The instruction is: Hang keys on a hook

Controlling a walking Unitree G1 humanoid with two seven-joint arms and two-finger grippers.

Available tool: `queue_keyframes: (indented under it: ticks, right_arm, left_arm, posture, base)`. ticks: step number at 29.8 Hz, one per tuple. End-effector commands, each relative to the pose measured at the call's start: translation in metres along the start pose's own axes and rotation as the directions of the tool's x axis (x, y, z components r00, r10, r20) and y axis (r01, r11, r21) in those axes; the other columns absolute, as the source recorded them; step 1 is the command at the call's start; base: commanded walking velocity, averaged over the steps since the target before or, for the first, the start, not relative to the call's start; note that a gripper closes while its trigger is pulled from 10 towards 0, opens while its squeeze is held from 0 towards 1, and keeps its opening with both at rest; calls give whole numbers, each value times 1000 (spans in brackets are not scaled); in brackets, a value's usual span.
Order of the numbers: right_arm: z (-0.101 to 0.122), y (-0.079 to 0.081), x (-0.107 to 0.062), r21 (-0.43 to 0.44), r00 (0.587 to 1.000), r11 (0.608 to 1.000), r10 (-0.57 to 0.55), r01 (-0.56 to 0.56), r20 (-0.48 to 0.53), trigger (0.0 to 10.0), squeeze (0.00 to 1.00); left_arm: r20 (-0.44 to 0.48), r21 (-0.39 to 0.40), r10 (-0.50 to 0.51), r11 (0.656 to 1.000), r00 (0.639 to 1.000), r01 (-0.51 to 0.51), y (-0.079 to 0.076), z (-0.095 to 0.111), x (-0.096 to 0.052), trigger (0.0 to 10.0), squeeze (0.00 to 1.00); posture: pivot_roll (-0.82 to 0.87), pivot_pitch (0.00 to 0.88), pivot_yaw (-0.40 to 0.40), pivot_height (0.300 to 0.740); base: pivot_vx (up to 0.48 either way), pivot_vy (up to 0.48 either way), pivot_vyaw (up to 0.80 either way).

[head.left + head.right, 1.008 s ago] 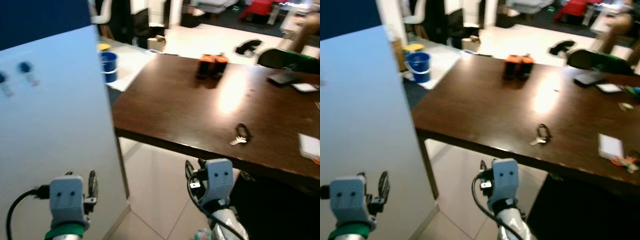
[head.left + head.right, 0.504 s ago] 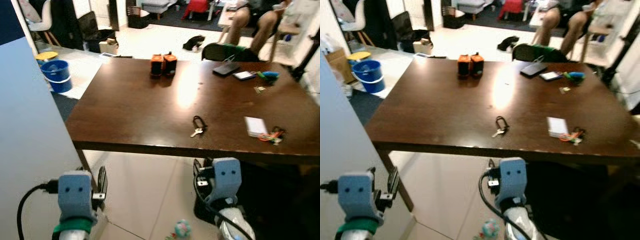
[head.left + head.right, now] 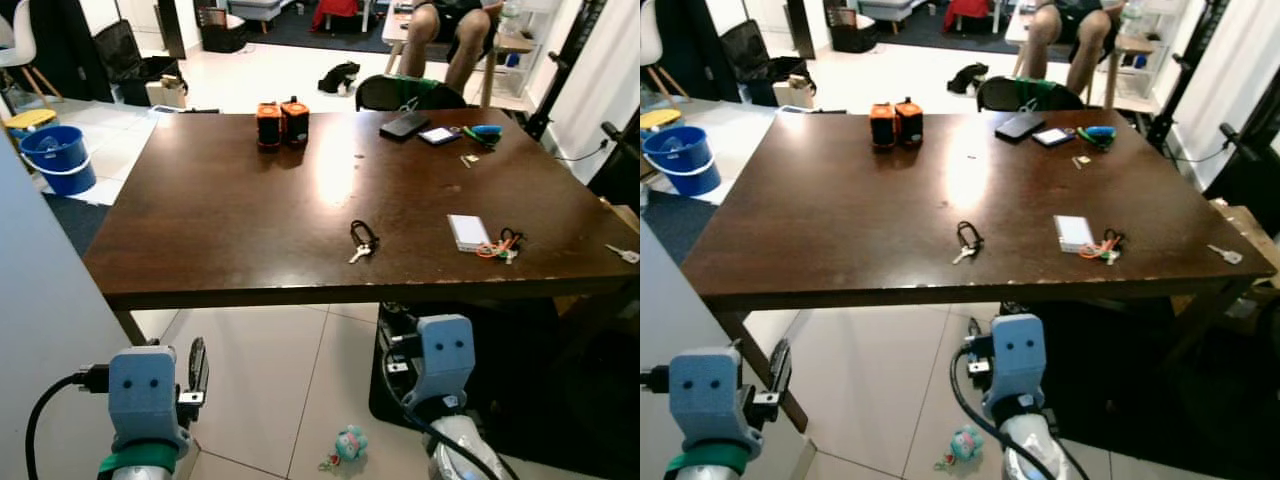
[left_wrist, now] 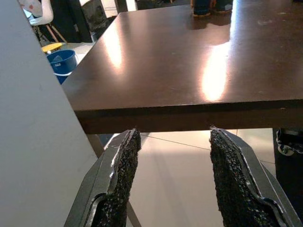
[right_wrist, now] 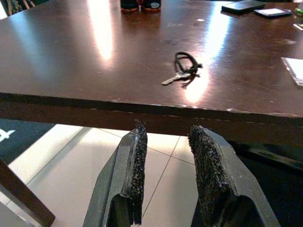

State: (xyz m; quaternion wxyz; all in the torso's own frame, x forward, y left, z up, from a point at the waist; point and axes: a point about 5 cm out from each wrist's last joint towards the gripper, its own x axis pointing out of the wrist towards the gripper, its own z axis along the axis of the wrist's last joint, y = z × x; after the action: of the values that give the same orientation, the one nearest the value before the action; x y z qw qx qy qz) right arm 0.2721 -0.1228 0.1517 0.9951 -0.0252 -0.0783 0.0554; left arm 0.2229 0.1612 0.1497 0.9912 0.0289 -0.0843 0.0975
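The keys [image 3: 361, 241] (one silver key on a black loop) lie flat near the front edge of the dark wooden tabletop [image 3: 220, 210]. The right gripper [image 5: 166, 156] is held level in front of that edge, higher than the tabletop, fingers apart and empty. The left gripper [image 4: 173, 161] is likewise spread beside a pale panel [image 4: 33, 123].

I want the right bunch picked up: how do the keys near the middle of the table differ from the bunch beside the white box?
The middle keys have a black loop and one silver key; the bunch by the white box has an orange cord. The middle keys lie alone on bare wood, ahead of the right gripper; the other bunch touches the box, further right. Both lie flat near the table's front edge.
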Motion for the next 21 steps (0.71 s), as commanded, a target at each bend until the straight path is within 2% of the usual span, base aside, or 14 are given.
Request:
queue_keyframes:
  ticks: [1, 21]
  right_arm:
    - [-3, 1, -1, -2, 1000, 1000, 1, -1, -19, 10000, 0]
    - [-3, 1, -1, -5, 1000, 1000, 0, 0, -21, 10000, 0]
  left_arm:
    - [-23, 16, 0, 1000, 1000, 0, 2, -4, -3, 10000, 0]
    - [-23, 12, -3, 1000, 1000, 4, 1, -3, -3, 10000, 0]
  posture:
    - [-126, 139, 118, 740]
    - [-125, 142, 119, 740]
  base:
    - [0, -255, 0]
    - [0, -433, 0]
